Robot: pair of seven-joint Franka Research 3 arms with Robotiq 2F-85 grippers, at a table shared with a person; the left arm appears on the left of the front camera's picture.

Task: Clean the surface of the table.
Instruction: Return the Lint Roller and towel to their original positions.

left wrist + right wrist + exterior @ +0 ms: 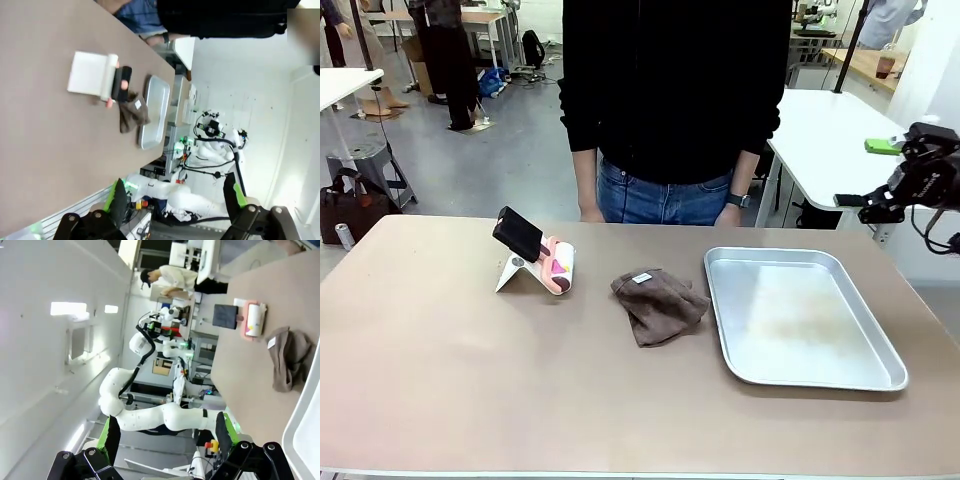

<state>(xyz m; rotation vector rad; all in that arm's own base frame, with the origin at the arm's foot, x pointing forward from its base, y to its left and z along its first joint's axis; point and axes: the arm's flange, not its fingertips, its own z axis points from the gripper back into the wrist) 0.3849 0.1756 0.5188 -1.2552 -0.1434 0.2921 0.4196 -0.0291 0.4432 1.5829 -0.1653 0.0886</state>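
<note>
The tan-brown table (470,380) spreads across the front view. On its middle lies a crumpled brown cloth (658,305) with a small white tag. My right gripper (865,200) hangs in the air off the table's far right corner, clear of everything. In the right wrist view its fingers (112,435) stand wide apart, open and with nothing between them, with the cloth (287,357) far off. My left gripper (176,197) is open too, well back from the table (40,125) and the cloth (132,114).
A shiny metal tray (800,370) lies right of the cloth. A pink and white roller with a black block (535,255) leans on a white stand left of it. A person in black stands at the far edge, hands down (728,212).
</note>
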